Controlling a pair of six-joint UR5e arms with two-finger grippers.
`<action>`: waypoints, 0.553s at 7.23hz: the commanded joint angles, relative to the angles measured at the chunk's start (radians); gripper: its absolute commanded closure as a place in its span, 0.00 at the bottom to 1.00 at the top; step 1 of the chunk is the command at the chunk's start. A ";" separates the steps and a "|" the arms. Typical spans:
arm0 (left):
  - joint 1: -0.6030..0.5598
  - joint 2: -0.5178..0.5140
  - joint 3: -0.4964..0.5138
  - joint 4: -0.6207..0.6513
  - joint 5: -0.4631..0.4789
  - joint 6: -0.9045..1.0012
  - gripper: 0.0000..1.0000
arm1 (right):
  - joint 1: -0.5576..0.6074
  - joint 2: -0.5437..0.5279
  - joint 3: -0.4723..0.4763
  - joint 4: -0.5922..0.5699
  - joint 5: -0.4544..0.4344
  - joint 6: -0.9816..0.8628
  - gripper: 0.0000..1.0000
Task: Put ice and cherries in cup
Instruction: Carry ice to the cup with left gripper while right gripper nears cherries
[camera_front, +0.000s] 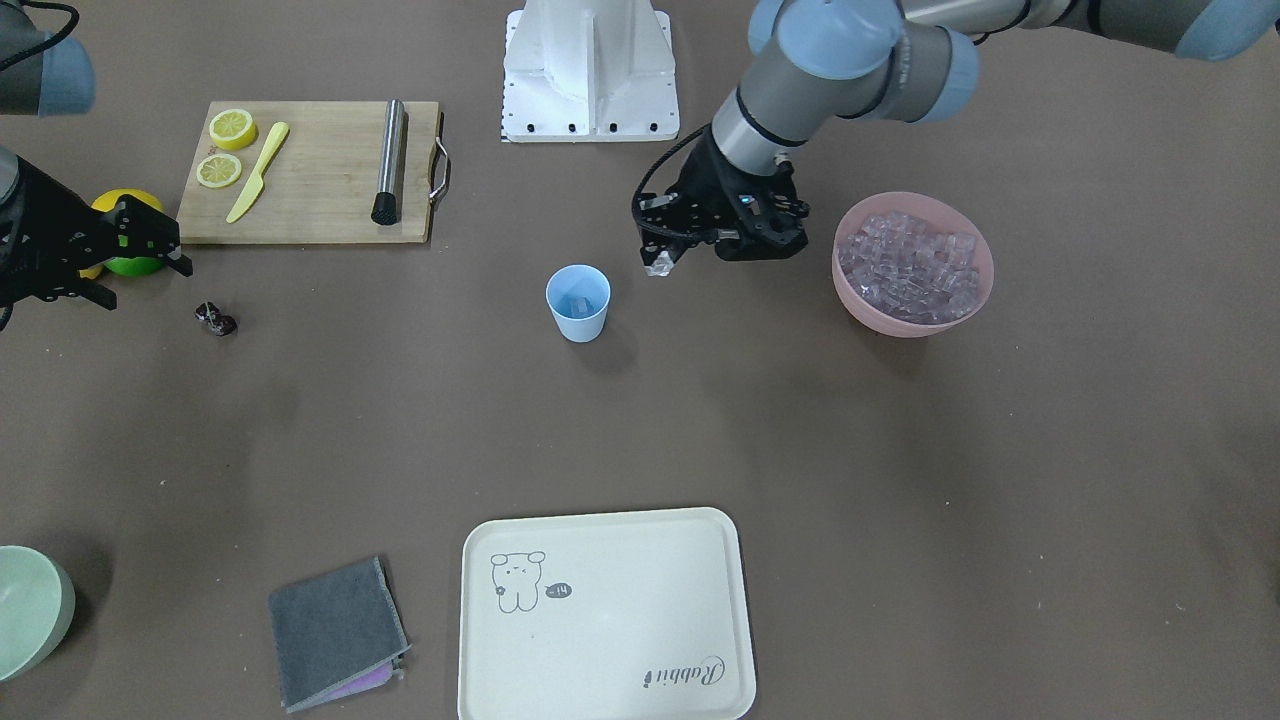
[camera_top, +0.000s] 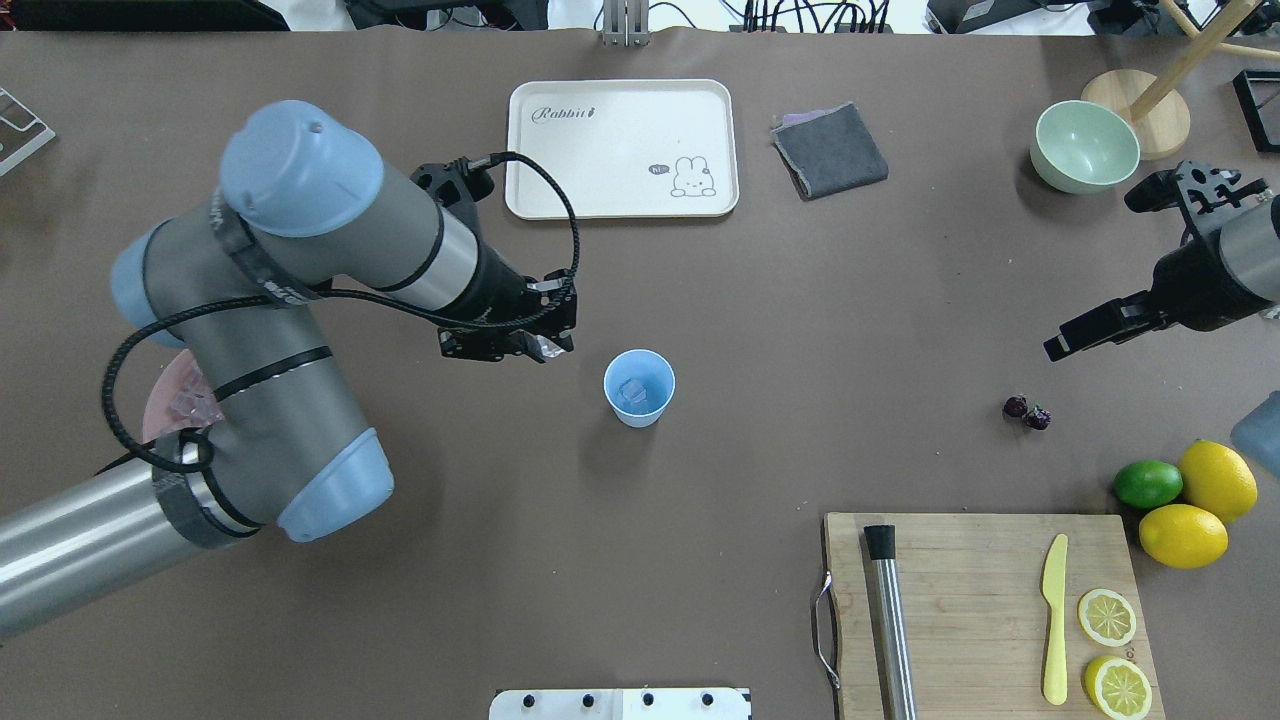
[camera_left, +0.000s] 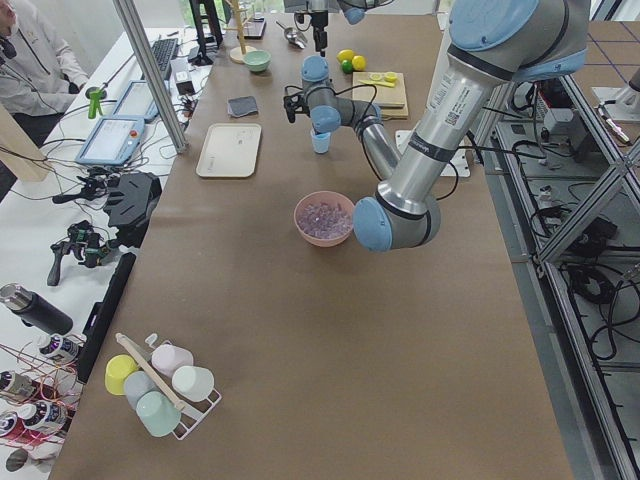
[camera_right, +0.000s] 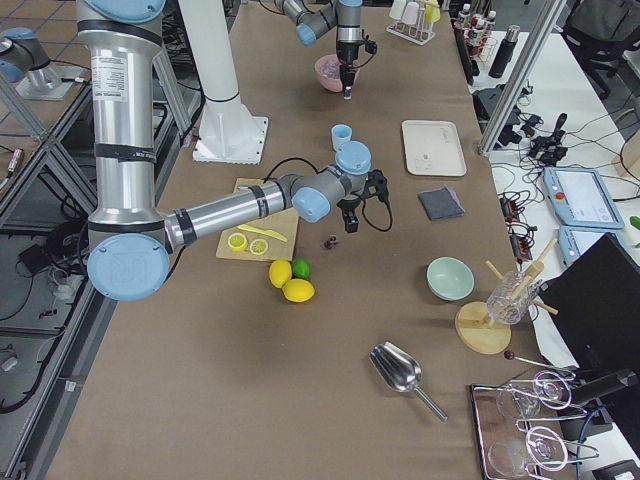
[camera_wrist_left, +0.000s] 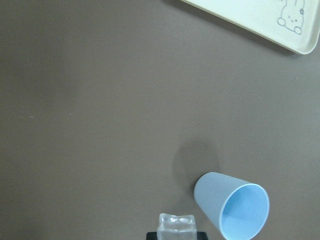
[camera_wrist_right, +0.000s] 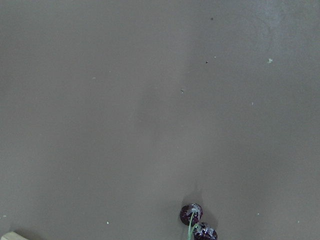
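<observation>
Ice cube (camera_wrist_left: 176, 225) sat clenched in the left gripper (camera_front: 660, 264) beside the mid-frame cup (camera_front: 578, 302); next it seemingly needed centring overhead, then release.

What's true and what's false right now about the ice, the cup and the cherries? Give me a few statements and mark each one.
1. The left gripper is shut on an ice cube. True.
2. The cherries are in the cup. False: they lie on the table, apart from it.
3. The cup stands upright. True.
4. The pink bowl is empty. False: it is full of ice.
5. The right gripper holds the cherries. False: it is open and empty.
</observation>
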 joint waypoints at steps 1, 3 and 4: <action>0.056 -0.095 0.092 0.000 0.083 -0.025 1.00 | -0.054 -0.003 -0.001 0.000 -0.065 0.011 0.01; 0.079 -0.133 0.152 -0.008 0.133 -0.023 1.00 | -0.085 -0.006 -0.004 0.000 -0.084 0.025 0.01; 0.082 -0.134 0.158 -0.010 0.135 -0.020 1.00 | -0.088 -0.006 -0.004 0.000 -0.084 0.029 0.01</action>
